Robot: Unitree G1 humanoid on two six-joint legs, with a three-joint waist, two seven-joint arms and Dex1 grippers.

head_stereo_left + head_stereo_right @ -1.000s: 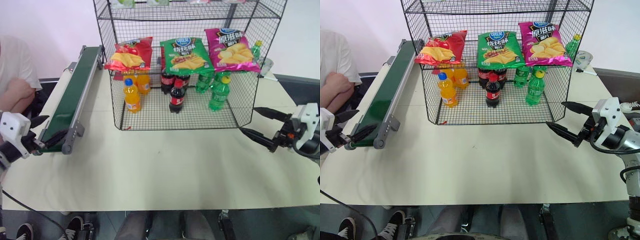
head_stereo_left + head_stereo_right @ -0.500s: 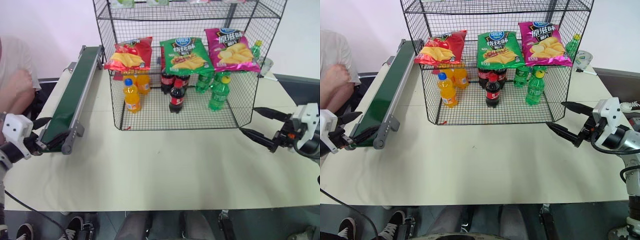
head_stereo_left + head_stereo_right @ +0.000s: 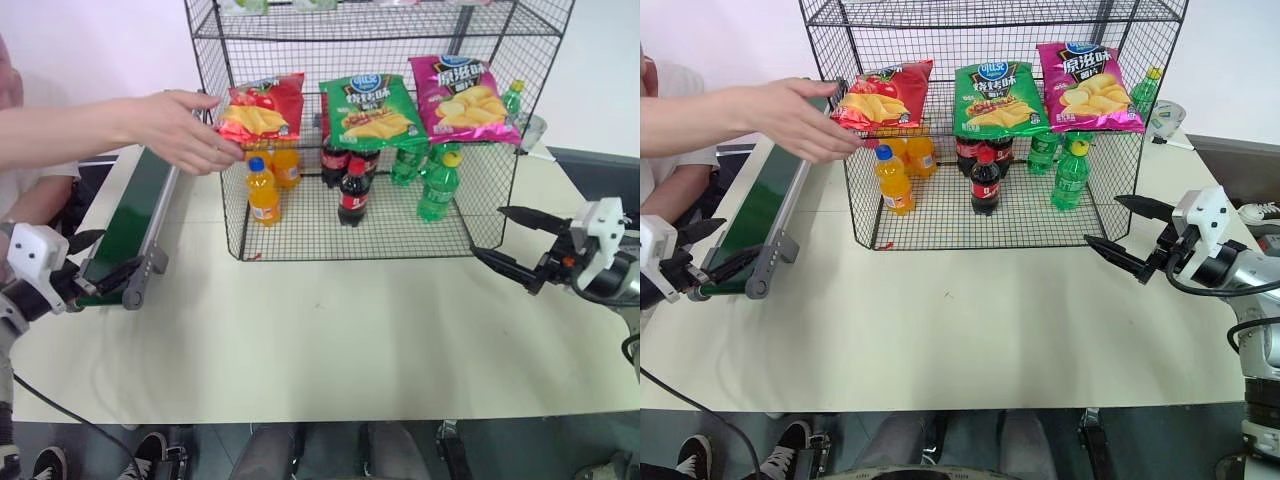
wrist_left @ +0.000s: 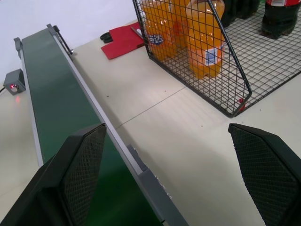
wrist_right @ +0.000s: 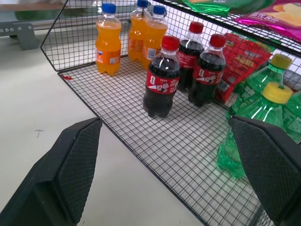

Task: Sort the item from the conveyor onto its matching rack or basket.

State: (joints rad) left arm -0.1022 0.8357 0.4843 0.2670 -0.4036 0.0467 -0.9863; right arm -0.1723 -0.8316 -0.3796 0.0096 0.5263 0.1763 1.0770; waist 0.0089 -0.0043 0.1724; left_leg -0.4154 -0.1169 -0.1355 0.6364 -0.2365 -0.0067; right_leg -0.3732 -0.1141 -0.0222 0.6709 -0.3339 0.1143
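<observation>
The item, a red chip bag [image 3: 258, 112], lies on a tier of the black wire rack [image 3: 480, 190] at its left end. A person's hand [image 3: 185, 130] reaches across the conveyor [image 3: 130, 215] and touches the bag's left edge. The green belt [image 4: 56, 113] carries nothing where I can see it. My left gripper [image 3: 100, 258] is open at the belt's near end, one finger over the belt and one over the table. My right gripper [image 3: 488, 231] is open and empty beside the rack's right front corner, facing the bottles [image 5: 162, 82].
A green bag [image 3: 370, 108] and a pink bag [image 3: 462, 95] lie beside the red one. Orange soda [image 3: 263, 190], cola [image 3: 353, 192] and green bottles [image 3: 437, 185] stand on the lower tier. A flat red thing [image 4: 123, 41] lies behind the rack.
A person's arm has come in from the left, over the conveyor, to the red bag on the rack. Both grippers have stayed where they were, still open.
</observation>
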